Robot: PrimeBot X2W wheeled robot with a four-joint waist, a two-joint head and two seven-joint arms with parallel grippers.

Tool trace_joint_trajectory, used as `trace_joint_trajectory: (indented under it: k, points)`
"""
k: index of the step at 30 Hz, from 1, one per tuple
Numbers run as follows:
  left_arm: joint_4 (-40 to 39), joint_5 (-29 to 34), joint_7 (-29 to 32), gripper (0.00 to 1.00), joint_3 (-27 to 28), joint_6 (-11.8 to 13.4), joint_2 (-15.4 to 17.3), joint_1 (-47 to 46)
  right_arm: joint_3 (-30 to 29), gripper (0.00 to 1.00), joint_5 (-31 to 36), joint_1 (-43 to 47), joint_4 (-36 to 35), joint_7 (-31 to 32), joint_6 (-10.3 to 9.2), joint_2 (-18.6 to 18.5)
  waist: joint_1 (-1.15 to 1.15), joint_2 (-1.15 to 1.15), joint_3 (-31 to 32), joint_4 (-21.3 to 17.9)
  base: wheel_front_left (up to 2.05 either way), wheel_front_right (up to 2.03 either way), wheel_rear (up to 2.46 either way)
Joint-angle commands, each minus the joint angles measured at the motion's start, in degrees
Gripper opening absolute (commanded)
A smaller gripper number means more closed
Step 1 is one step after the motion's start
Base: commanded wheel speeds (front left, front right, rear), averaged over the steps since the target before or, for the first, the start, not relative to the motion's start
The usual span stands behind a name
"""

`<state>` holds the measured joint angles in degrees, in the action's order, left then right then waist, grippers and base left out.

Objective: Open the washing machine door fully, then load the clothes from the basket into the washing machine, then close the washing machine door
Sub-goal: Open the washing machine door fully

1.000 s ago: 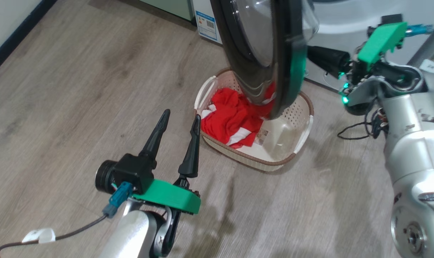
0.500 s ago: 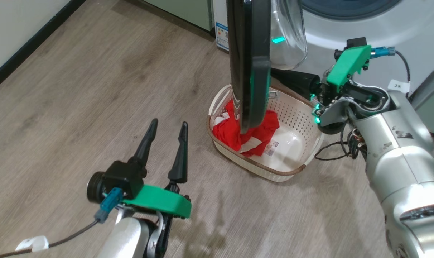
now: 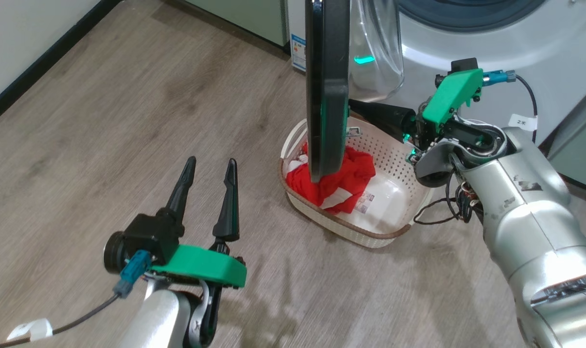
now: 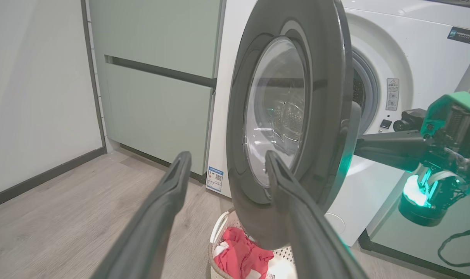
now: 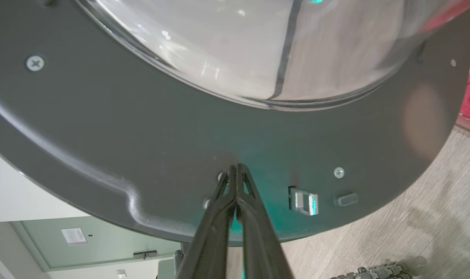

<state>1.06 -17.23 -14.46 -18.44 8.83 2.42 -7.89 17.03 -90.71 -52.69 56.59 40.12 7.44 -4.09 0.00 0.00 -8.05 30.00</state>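
Left pincer (image 4: 227, 155) spread wide, washing machine door (image 4: 330, 97) half open; red clothes (image 4: 239, 257) in basket (image 4: 217, 234) beneath

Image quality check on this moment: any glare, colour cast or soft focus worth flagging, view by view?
Head view: sharp, evenly lit; soft shadows on the floor, a green glow on the washing machine door. Left wrist view: the fingers of the left gripper are blurred up close. Right wrist view: bright glints on the door's glass, a teal cast around the shut right gripper.
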Motion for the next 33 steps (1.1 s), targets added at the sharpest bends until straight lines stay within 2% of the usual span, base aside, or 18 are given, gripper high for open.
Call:
trace_joint_trajectory:
  k: [1,6,10,15,17,22,25,29,32,33]
  points:
    - [-1.83,-0.06,-0.54,1.00,2.05,0.21,0.45,-0.79,0.64,0.00,0.21,-0.91,-1.62,-0.67,0.05,1.20,0.00,0.00,0.16,-0.41,0.00,0.00,0.00]
    - [-1.45,-0.37,-0.54,1.00,3.02,0.34,0.45,-1.19,0.98,0.00,2.07,0.91,-4.09,-3.32,0.05,-0.70,0.00,0.00,1.21,-1.48,0.00,0.00,0.00]
    - [-1.04,0.04,-0.54,1.00,3.98,0.18,0.45,-1.49,0.88,0.00,6.41,4.35,-10.31,-13.11,0.05,-3.12,0.00,0.00,2.20,-2.48,0.00,0.00,0.00]
    - [-0.62,0.30,-0.54,1.00,5.10,-0.21,0.45,-1.78,5.89,0.00,16.75,10.87,-21.62,-22.52,0.05,-7.84,0.00,0.00,2.94,-4.10,0.00,0.00,0.00]
    - [-0.50,0.38,-0.54,1.00,5.35,-0.28,0.45,-1.86,6.89,0.00,19.01,12.24,-23.93,-24.49,0.05,-8.99,0.00,0.00,3.06,-4.43,0.00,0.00,0.00]
    - [0.04,0.79,-0.54,1.00,6.80,-0.91,0.45,-2.39,10.50,0.00,33.34,18.67,-32.86,-37.75,0.05,-15.33,0.00,0.00,3.55,-5.90,0.00,0.00,0.00]
    - [0.39,1.30,-0.54,1.00,7.48,-1.55,0.45,-2.64,10.31,0.00,41.04,22.67,-35.94,-44.67,0.05,-16.68,0.00,0.00,3.55,-6.90,0.00,0.00,0.00]
    - [0.94,2.24,-0.54,1.00,8.51,-2.36,0.45,-2.91,6.14,0.00,50.45,27.69,-38.53,-51.04,0.05,-15.46,0.00,0.00,3.54,-8.29,0.00,0.00,0.00]
    - [1.27,3.38,-0.54,1.00,8.88,-2.91,0.45,-3.08,-0.86,0.00,55.10,32.23,-40.97,-53.17,0.05,-12.14,0.00,0.00,3.62,-9.05,0.00,0.00,0.00]
    - [1.39,3.66,-0.54,1.00,9.03,-3.08,0.45,-3.10,-5.39,0.00,59.49,35.32,-43.52,-53.91,0.05,-9.89,0.00,0.00,3.64,-9.45,0.00,0.00,0.00]
